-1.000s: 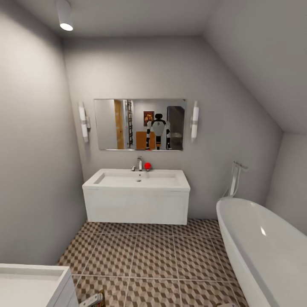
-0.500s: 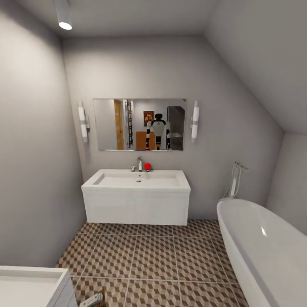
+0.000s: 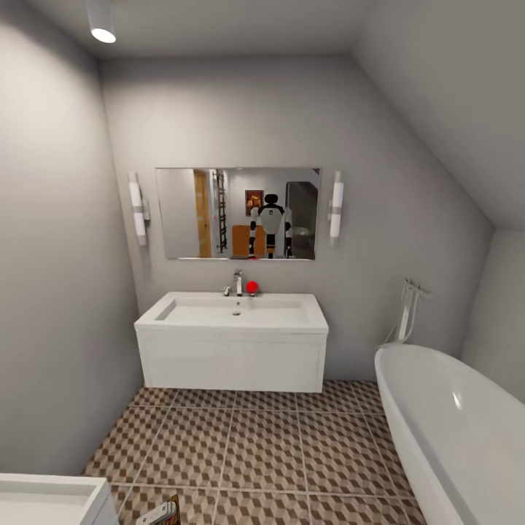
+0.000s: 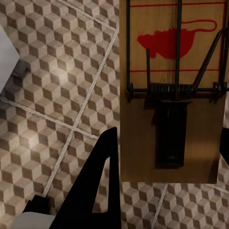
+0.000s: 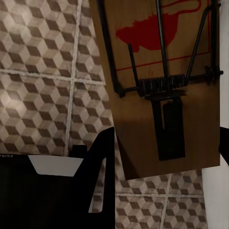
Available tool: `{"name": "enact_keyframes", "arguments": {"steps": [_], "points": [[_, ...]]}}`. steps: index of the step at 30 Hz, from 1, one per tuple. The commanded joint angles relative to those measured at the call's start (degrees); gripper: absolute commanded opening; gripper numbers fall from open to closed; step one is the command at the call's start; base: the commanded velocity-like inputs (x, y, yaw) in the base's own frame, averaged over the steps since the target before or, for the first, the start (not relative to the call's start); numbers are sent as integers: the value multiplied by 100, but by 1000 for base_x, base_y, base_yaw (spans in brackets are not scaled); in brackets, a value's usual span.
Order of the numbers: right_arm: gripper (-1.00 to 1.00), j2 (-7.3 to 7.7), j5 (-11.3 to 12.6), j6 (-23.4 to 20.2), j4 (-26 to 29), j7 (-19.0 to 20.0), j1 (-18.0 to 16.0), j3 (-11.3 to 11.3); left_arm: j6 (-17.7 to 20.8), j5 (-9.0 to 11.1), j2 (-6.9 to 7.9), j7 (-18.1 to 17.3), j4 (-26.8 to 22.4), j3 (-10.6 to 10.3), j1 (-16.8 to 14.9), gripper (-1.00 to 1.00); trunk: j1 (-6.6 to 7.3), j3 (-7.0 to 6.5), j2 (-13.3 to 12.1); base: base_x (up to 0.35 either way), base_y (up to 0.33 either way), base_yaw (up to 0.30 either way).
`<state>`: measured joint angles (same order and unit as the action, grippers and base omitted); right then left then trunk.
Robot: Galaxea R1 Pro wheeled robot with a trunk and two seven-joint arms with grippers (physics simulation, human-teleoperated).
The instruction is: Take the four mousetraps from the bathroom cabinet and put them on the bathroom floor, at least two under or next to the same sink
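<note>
The robot is facing the bathroom floor (image 3: 262, 452) and the sink (image 3: 235, 313) against the far wall, evidently so the traps can go down beside it. The left gripper (image 4: 164, 181) is clamping one mousetrap (image 4: 171, 90) above the tiles; the right gripper (image 5: 167, 176) is gripping a second mousetrap (image 5: 162, 86) likewise.

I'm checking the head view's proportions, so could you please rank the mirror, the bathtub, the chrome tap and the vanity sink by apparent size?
1. Bathtub, though nearness to the camera inflates it and the frame cuts it off.
2. Vanity sink.
3. Mirror, fairly close to the vanity sink in area.
4. Chrome tap, clearly smallest.
</note>
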<state>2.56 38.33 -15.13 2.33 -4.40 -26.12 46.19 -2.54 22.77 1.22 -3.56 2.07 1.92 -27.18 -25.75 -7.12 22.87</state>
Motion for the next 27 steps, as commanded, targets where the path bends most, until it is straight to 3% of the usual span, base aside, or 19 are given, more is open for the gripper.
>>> {"name": "enact_keyframes", "arguments": {"steps": [1, 10, 20, 27], "points": [[-100, 5, 61, -40, 22, -35, 2, 48, -27, 17, 1, -14, 21, 19, -7, -100, -3, 3, 5, 81, 0, 0], [-100, 3, 61, -40, 22, -35, 2, 48, -27, 13, 1, -14, 21, 19, -7, -100, -3, 3, 5, 53, 0, 0], [-100, 5, 61, -41, 22, -35, 2, 48, -27, 9, 1, -14, 21, 19, -7, -100, -3, 3, 5, 267, 0, 0], [-100, 3, 61, -39, 22, -35, 2, 48, -27, 9, 1, -14, 21, 19, -7, -100, -3, 3, 5, 82, 0, 0]]}}
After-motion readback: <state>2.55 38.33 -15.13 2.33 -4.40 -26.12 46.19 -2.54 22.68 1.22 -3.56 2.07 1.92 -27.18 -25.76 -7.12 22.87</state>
